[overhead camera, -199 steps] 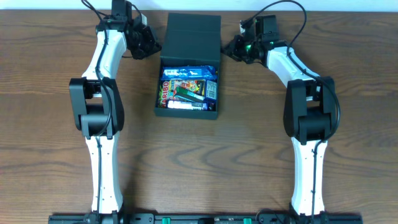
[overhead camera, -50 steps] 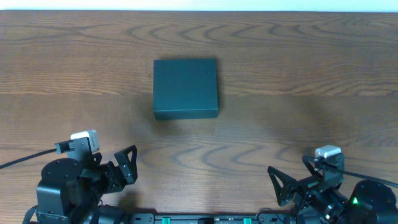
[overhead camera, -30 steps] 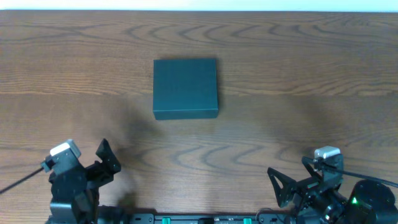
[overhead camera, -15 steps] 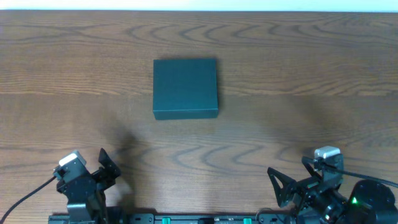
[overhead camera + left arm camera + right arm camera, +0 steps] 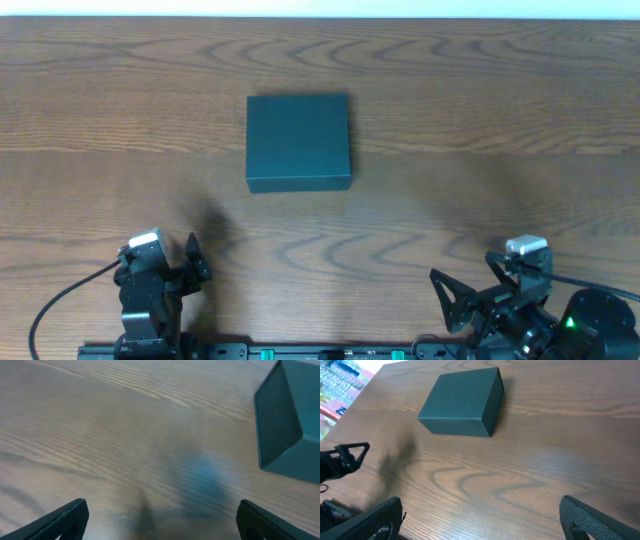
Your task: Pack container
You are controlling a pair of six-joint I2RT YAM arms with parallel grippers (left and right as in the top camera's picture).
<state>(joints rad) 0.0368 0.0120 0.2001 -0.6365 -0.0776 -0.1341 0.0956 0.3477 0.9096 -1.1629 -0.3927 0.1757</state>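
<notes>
The container [image 5: 299, 140] is a dark-teal rectangular box with its lid shut, lying flat in the middle of the wooden table. The left wrist view shows a corner of the container [image 5: 287, 420] at the upper right, and in the right wrist view the container [image 5: 462, 402] lies far ahead. My left gripper [image 5: 190, 262] sits low at the front left, open, with only bare wood between its fingers [image 5: 65, 517]. At the front right my right gripper [image 5: 468, 275] is open and holds nothing, well apart from the box. The box's contents are hidden.
A black rail [image 5: 320, 352] runs along the table's front edge between the arm bases. A cable [image 5: 60, 300] loops from the left arm. Colourful packets [image 5: 337, 382] show beyond the table's left edge in the right wrist view.
The box, open with snack packets showing in the oldest frame, is now shut, and both arms have drawn back to the front. Over the last second the left arm shifted right; the right arm stayed still.
</notes>
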